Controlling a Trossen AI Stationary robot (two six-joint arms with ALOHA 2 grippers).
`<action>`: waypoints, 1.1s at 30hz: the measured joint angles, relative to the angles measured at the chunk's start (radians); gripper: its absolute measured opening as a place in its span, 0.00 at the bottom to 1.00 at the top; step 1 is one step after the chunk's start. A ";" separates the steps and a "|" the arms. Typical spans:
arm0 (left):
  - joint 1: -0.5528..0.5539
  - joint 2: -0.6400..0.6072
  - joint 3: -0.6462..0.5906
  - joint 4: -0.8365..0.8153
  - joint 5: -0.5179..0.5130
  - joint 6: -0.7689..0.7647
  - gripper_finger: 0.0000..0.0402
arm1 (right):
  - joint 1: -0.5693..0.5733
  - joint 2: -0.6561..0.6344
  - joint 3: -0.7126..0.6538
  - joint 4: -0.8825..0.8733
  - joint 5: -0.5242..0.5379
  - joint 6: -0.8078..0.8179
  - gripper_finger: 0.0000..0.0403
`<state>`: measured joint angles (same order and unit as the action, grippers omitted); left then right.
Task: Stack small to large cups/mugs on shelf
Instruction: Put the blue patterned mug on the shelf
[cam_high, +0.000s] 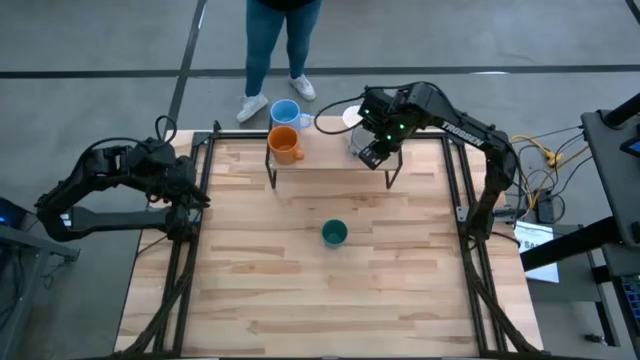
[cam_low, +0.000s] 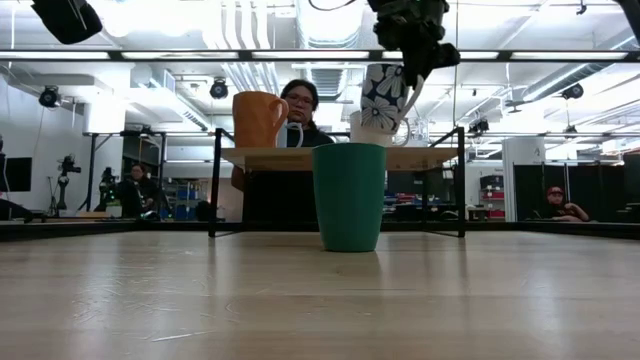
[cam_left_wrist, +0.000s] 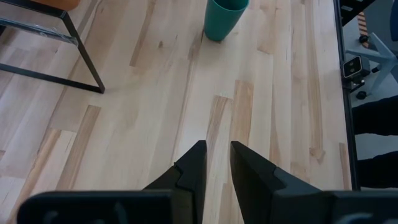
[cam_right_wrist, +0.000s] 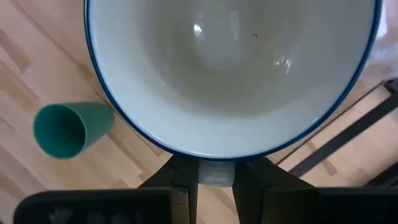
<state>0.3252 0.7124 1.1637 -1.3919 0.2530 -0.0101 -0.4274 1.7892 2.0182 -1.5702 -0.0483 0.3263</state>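
right gripper (cam_low: 405, 55) pinches the white patterned mug (cam_low: 385, 95), holding it above the shelf's (cam_low: 340, 157) right end. left gripper (cam_left_wrist: 214, 162), slightly spread, waits at the table's left edge. green cup (cam_high: 334, 233) mid-table.

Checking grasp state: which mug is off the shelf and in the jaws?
The white floral-patterned mug, gripped by the right gripper; the orange mug stands on the shelf.
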 joint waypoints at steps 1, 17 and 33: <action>0.000 0.000 0.000 0.000 0.000 0.000 0.14 | 0.000 -0.007 -0.013 0.000 0.000 0.005 0.14; 0.000 0.000 0.000 0.032 0.000 0.000 0.14 | -0.005 -0.113 -0.220 0.000 0.032 0.033 0.14; 0.000 0.013 0.000 0.041 0.000 0.000 0.14 | -0.059 -0.122 -0.227 -0.001 0.024 0.013 0.14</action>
<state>0.3252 0.7258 1.1637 -1.3510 0.2527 -0.0101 -0.4863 1.6676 1.7912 -1.5707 -0.0246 0.3397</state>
